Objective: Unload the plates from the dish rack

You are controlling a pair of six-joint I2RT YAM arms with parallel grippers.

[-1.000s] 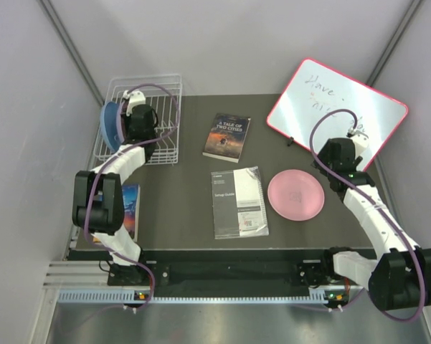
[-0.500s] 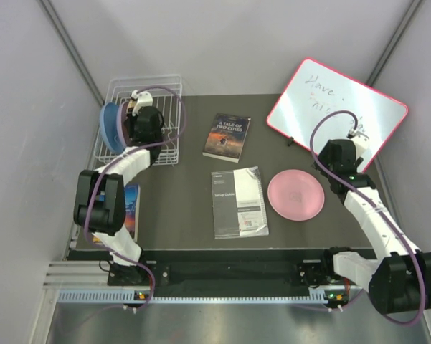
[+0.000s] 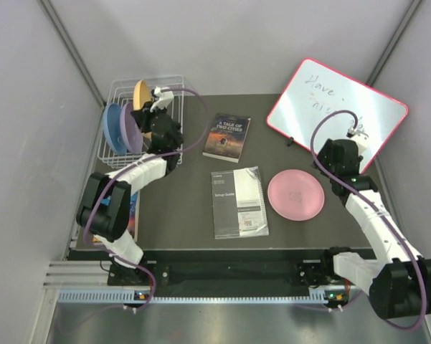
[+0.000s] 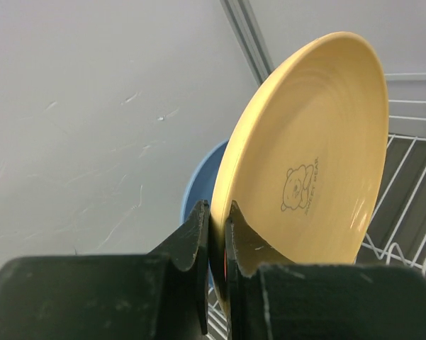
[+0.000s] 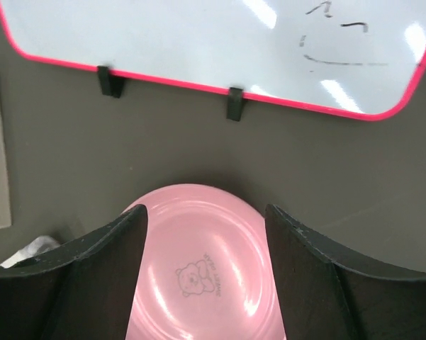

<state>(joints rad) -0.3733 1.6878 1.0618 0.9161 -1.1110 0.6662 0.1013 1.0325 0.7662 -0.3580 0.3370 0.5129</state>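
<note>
We show the left claw (image 4: 216, 234) clamped on the lower rim of the orange-tan plate (image 4: 305, 163), one finger on each face. The plate stands on edge, tilted a little. We judge that the edge grip suits a thin, shallow plate that stood upright between wires, since only its rim offers the fingers a hold. The plate is plain and glossy, with faint concentric rings and a small printed bear on the face turned toward the wrist camera.

Just behind the held plate we see the blue plate (image 4: 196, 185). From above, the lavender plate (image 3: 131, 127) stands beside it, both upright in the white wire dish rack (image 3: 173, 80) below the claw. We cannot tell whether the held plate is clear of the wires.

Well apart, the right claw (image 5: 204, 212) hangs with its fingers spread and holding nothing, beside the pink plate (image 5: 205, 269). That plate lies flat on the dark counter (image 3: 186, 208), already out of the rack, with the red-framed whiteboard (image 5: 198, 35) beyond it.
</note>
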